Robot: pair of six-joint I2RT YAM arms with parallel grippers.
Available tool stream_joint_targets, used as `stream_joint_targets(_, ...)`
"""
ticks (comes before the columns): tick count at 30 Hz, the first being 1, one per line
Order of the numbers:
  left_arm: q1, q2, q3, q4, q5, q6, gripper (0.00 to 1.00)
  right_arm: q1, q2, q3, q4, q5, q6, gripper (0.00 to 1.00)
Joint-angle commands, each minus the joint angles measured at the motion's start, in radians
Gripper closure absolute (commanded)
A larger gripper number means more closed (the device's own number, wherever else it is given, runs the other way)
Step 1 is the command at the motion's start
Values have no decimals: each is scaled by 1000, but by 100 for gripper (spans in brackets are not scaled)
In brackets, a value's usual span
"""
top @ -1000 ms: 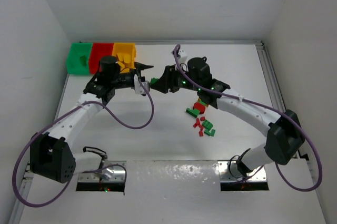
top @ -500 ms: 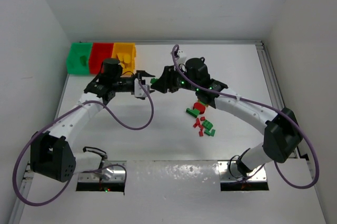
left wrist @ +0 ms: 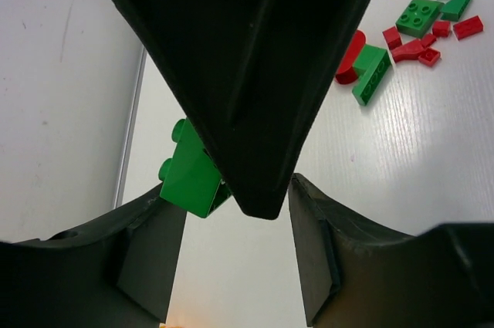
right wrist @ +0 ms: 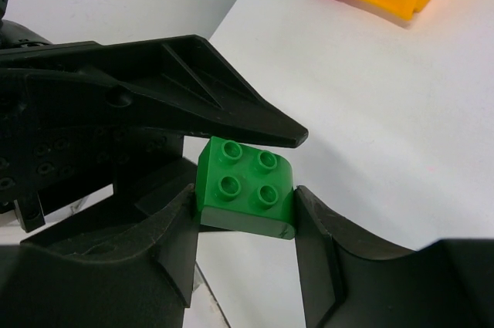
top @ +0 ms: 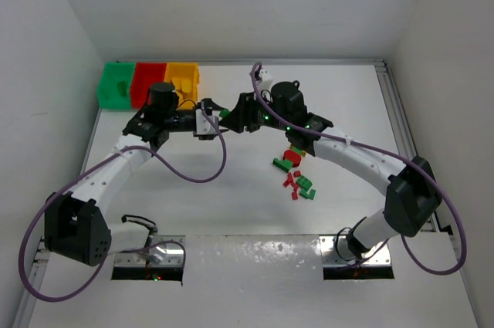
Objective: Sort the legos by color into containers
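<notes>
Right wrist view: my right tool (right wrist: pixel 245 216) pinches a green brick (right wrist: pixel 247 181) mid-air, with the left tool (left wrist: pixel 235 255) half-closed around it. I cannot tell whether the left grips. If I release too soon, it drops short of the green bin (top: pixel 116 87).

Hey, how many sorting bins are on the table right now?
3, joined in a row at the far left corner: green bin leftmost, red bin in the middle, yellow bin rightmost. None seems hidden.
</notes>
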Motion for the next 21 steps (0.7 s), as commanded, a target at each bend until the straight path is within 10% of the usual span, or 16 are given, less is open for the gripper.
stream_joint_targets(1,-35,-8,20,66,72,-10,49,9,10,24,49,-6,12,100)
stream_joint_targets(8,-52,-7,16,88,72,-27,61,9,27,27,44,-17,18,100)
stream_joint_targets(16,-57,-19,10,104,76,-44,97,8,30,21,50,-26,21,100)
stream_joint_targets(21,-57,-23,16,66,27,39,50,9,21,13,35,-32,8,100)
